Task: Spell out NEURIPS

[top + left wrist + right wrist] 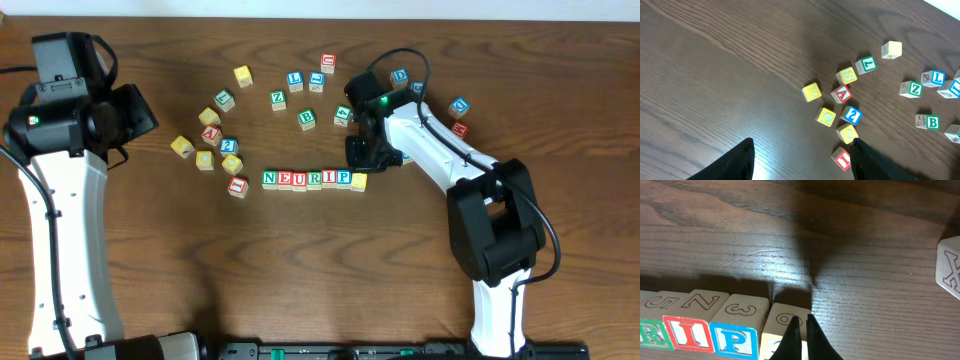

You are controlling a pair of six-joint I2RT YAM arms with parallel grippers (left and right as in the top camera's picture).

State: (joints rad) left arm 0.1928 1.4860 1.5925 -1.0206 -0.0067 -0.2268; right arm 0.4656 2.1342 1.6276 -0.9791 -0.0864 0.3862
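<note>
Dark fingertips of the right gripper sit nearest, pressed together with barely a slit between them and clasping nothing. Their tips are over the yellow block just beside the P at the right end of the word row. That row reads N, E, U, R, I, P (green, red and blue letters on pale wood), its blocks touching side to side at the table's middle. Just left of it lies a loose red I block, with a cluster of yellow, red and blue blocks beyond. More scattered letters lie on the far side. At the left, apart from the cluster, the left gripper hangs with jaws wide apart, holding nothing. Bare table wood runs along the row's near side.
</note>
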